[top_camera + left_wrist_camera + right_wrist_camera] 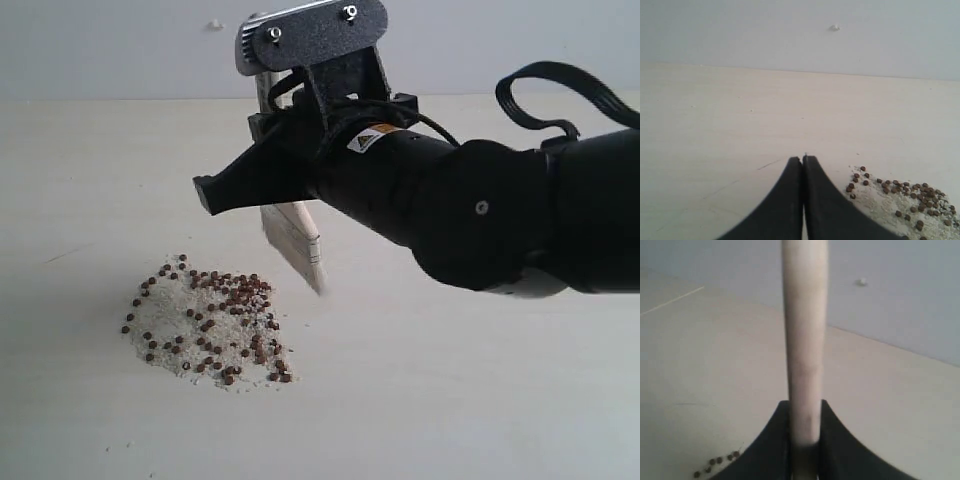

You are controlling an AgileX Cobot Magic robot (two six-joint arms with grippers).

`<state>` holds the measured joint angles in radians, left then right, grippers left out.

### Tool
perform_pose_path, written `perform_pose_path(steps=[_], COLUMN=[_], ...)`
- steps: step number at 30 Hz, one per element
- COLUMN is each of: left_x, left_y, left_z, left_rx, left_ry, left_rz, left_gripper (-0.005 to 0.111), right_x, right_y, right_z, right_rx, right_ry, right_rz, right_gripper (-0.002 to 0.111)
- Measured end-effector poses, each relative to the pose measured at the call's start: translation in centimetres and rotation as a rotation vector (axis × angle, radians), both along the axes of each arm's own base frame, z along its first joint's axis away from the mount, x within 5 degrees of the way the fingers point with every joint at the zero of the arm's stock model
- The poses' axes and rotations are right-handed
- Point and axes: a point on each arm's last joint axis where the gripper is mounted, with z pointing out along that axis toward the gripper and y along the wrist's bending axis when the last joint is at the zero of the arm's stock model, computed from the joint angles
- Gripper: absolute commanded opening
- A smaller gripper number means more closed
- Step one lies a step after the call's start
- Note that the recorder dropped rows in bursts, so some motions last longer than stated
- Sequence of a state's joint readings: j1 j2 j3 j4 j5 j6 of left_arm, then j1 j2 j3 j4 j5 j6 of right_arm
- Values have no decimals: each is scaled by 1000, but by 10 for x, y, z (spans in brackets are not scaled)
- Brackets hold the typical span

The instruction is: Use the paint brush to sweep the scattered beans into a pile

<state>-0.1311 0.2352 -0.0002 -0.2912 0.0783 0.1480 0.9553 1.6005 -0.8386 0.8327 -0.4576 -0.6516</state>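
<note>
Over the table (450, 400), the right gripper (805, 409) clamps narrowly on the brush (297, 238), bristles down beside the pile (205, 325); the left gripper (803, 161) is closed, empty. The brush looks light, with soft bristles: hold its stiff handle. The beans (243, 292) likely roll easily

We see one small sticker (372, 139) on the black arm (450, 200): an orange warning triangle beside tiny print, which we cannot read.
</note>
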Motion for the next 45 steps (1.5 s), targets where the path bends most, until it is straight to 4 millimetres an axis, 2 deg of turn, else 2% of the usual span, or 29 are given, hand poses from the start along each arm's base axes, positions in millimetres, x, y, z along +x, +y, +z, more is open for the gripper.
perform_pose_path(steps=[5,11,15,19,21,22,23,24,26,34,37,40,45], left_x=[0,0,0,0,0,0,0,0,0,0,0,0,0], left_y=[0,0,0,0,0,0,0,0,0,0,0,0,0], left_z=[0,0,0,0,0,0,0,0,0,0,0,0,0], left_rx=[0,0,0,0,0,0,0,0,0,0,0,0,0], left_ry=[0,0,0,0,0,0,0,0,0,0,0,0,0], left_rz=[0,0,0,0,0,0,0,0,2,2,2,2,2], left_gripper=[0,0,0,0,0,0,0,0,0,0,0,0,0], right_x=[5,8,6,3,2,3,3,2,1,3,5,6,8], right_y=[3,17,31,54,71,89,99,114,129,160,160,152,130], right_z=[3,3,-21,-50,-61,-66,-70,-78,-84,-97,-97,-99,-84], right_rx=[61,434,604,674,690,708,712,704,675,444,389,280,95], right_ry=[-11,60,140,210,229,232,235,234,216,183,198,215,112], right_rz=[152,137,30,-94,-129,-157,-174,-207,-238,-364,-408,-524,-675], right_gripper=[0,0,0,0,0,0,0,0,0,0,0,0,0])
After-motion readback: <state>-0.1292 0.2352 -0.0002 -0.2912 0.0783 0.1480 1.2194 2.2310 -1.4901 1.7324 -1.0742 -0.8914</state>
